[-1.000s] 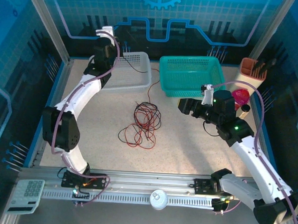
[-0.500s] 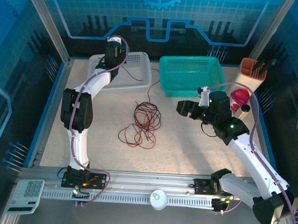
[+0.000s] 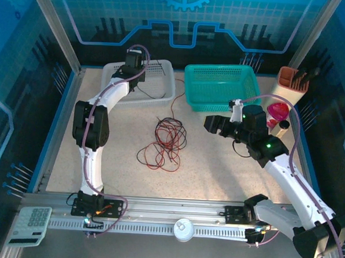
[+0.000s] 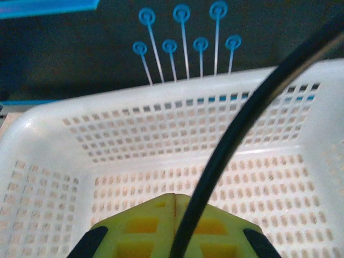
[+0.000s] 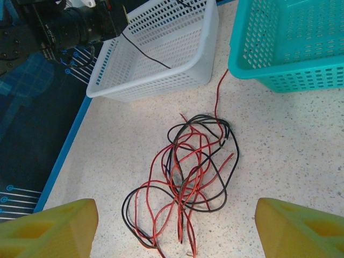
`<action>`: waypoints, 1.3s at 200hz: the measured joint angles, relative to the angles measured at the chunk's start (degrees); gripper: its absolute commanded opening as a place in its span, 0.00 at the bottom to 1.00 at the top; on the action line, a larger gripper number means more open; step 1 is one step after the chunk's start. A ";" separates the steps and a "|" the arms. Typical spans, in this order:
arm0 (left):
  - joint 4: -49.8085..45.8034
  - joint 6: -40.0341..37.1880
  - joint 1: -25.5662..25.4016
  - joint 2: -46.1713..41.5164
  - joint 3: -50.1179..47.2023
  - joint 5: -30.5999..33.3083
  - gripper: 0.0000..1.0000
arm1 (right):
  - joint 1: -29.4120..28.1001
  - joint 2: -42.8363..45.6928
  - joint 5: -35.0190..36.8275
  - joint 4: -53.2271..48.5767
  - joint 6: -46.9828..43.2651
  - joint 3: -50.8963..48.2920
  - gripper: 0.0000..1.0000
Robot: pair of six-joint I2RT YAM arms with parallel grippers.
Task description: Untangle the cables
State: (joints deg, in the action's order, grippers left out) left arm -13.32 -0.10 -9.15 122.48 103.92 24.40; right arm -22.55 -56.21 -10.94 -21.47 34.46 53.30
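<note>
Your left arm has swung in from the table's left side, so the left pincer point(image 4: 174, 201) now hangs over the white mesh basket point(image 4: 54, 123). Its yellow fingers point(image 4: 145, 220) are pressed together, pinching a black cable point(image 4: 242, 123). That cable rises from the pincer's tip and arcs away to its right, in front of the basket's far rim. From above, the cable trails inside the basket.

Your right pincer point(image 5: 174, 228) is spread wide and holds nothing. One yellow finger point(image 5: 48, 226) sits at each lower corner of its camera view. Directly below and ahead of it, between those fingers, the tangle of red and black cables point(image 5: 188, 172) lies on the speckled table. One red strand point(image 5: 217, 91) runs ahead toward the teal basket point(image 5: 279, 75).
</note>
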 measured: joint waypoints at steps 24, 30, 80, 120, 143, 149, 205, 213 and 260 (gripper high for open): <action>-4.72 0.17 0.00 1.14 2.05 1.44 0.10 | -0.68 0.00 0.07 0.68 0.13 0.00 0.78; -5.95 0.13 0.00 1.55 2.75 1.79 0.15 | -0.76 0.00 0.02 0.74 0.20 0.00 0.78; -15.67 2.32 0.68 6.14 9.66 2.82 0.39 | -1.95 -0.02 0.28 1.16 0.17 0.00 0.78; -20.68 4.44 2.16 6.40 11.19 3.06 0.61 | -1.95 -0.07 0.50 1.18 0.11 0.07 0.78; -21.77 4.70 2.91 6.40 12.48 3.26 0.67 | -1.95 -0.17 1.05 1.11 -0.20 0.52 0.79; -21.90 4.72 3.02 6.38 12.70 3.26 0.68 | -1.95 -0.20 1.18 1.05 -0.33 0.72 0.79; -23.41 9.22 3.15 0.83 12.33 -1.64 0.76 | -1.95 -2.19 1.97 -0.11 -2.69 1.60 0.79; -23.32 10.51 3.15 -1.97 11.13 -3.32 0.77 | -2.01 -2.80 1.99 -0.44 -3.08 1.60 0.79; -15.19 20.70 3.15 -29.73 -11.10 -18.14 0.87 | -5.49 -8.02 3.23 -0.70 -4.52 1.42 0.77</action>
State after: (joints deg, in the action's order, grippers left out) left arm -28.51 20.60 -6.00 92.75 92.82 6.26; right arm -28.03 -64.23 -7.70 -22.17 29.93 54.72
